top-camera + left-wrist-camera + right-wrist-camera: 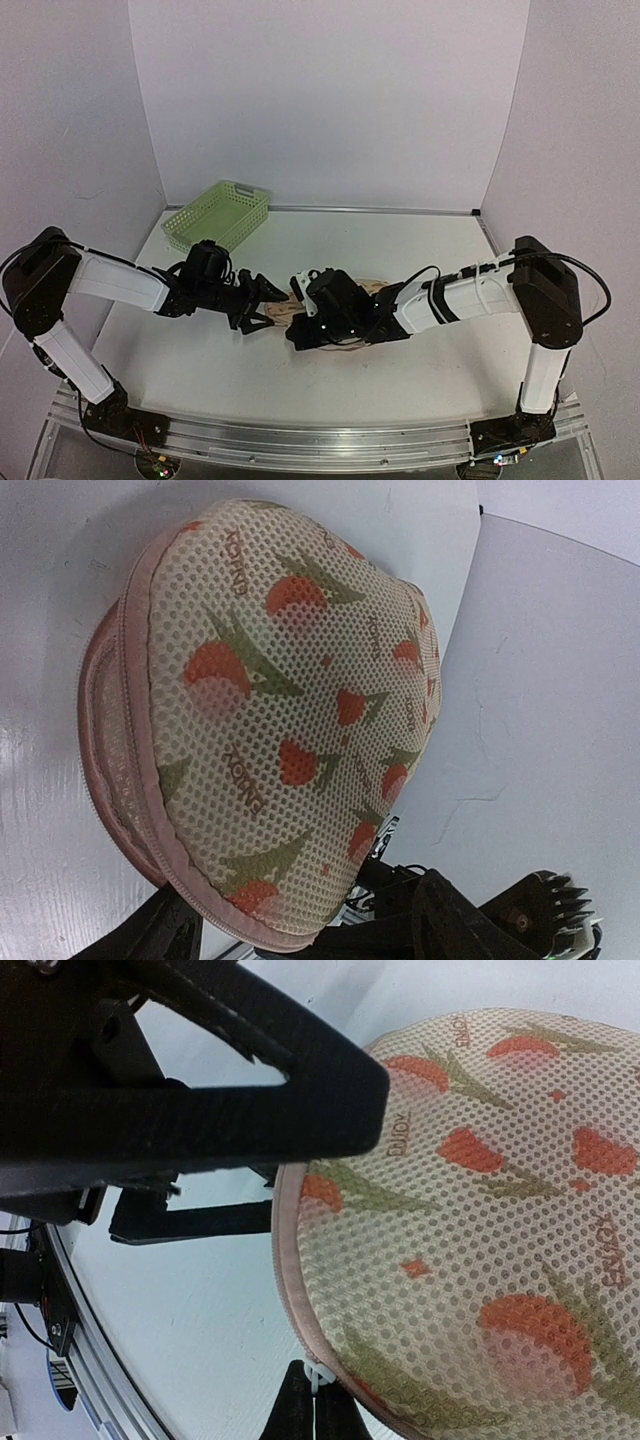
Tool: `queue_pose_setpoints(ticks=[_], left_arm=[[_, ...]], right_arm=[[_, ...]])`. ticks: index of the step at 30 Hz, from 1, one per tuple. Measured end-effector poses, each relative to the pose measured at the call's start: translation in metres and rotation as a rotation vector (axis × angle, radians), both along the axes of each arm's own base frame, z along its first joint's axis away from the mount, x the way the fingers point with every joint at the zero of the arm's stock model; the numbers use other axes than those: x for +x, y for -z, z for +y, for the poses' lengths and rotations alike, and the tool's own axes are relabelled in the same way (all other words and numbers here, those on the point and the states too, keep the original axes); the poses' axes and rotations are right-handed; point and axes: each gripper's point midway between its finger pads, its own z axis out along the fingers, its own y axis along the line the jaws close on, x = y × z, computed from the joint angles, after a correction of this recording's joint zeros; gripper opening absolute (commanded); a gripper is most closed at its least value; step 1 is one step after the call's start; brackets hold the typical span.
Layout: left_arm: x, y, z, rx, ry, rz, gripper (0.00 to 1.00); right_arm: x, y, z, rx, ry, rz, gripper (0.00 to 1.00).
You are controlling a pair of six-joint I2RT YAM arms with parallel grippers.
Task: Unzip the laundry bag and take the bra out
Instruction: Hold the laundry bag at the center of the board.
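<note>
The top view looks down from above and behind the near edge, facing the far side, taking in the whole tabletop [400, 240]. Both wrist views sit very close to the laundry bag [283, 312] [280, 710] [480, 1240] from opposite ends. All three views share it.

One laundry bag [280, 720], one green lattice basket [216, 215], two robot arms [112, 280], one table [400, 240].

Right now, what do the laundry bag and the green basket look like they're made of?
The laundry bag looks like soft, matte mesh fabric: small holes all over, with printed motifs. Its pink edging looks woven. The green basket is likely rigid plastic, its walls a moulded lattice.
</note>
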Motion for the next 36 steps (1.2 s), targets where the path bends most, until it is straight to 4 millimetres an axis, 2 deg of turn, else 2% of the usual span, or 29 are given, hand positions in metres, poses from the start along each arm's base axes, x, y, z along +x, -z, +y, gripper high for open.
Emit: queue_pose_setpoints(ticks=[7,11,14,19,24,29,33,36], left_arm=[[-0.014,0.009,-0.002,-0.02,-0.012,0.04,0.72],[-0.026,0.016,0.006,-0.013,-0.025,0.072,0.73],[-0.033,0.012,0.012,-0.026,-0.035,0.078,0.73],[-0.032,-0.001,0.012,-0.056,-0.048,0.056,0.74],[-0.033,0.002,0.01,-0.057,-0.049,0.069,0.74],[-0.033,0.013,0.007,-0.051,-0.051,0.096,0.73],[-0.031,0.02,0.005,-0.052,-0.059,0.116,0.63],[-0.029,0.023,0.002,-0.063,-0.061,0.123,0.51]], right_arm=[[-0.001,0.002,-0.001,-0.002,-0.002,0.001,0.0],[-0.001,0.0,0.0,0.004,-0.002,-0.002,0.0],[-0.001,0.0,0.001,0.007,-0.002,-0.004,0.0],[-0.002,0.0,0.002,0.008,-0.005,-0.004,0.0],[-0.006,0.0,0.003,0.006,-0.01,-0.008,0.0],[-0.01,-0.002,0.006,0.008,-0.018,-0.013,0.0],[-0.012,-0.005,0.007,0.012,-0.02,-0.018,0.0],[-0.012,-0.008,0.007,0.017,-0.019,-0.024,0.0]])
